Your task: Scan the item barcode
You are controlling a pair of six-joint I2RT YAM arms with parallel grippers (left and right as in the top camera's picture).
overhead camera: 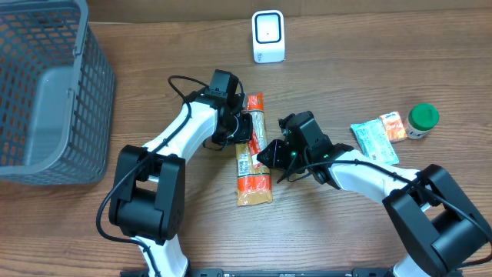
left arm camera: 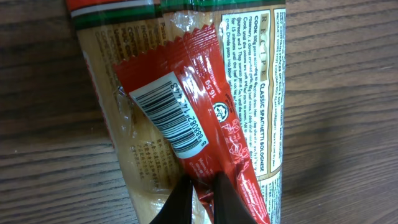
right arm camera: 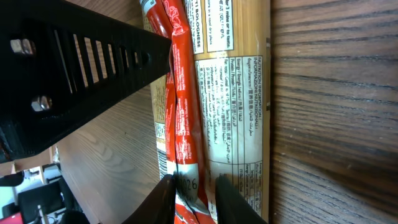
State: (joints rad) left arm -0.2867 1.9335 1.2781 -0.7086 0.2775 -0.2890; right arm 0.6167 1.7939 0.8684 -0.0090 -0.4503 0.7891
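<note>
pack point(overhead camera: 252, 181): likely light, slippery film, brittle contents. on it: separate red sachet. left claw point(left arm camera: 202, 186) pinches sachet; right claw point(right arm camera: 194, 186) narrow astride sachet, grip unclear.

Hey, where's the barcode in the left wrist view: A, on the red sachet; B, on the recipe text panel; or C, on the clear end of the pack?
A: the left wrist view shows the barcode printed on the red sachet.
</note>
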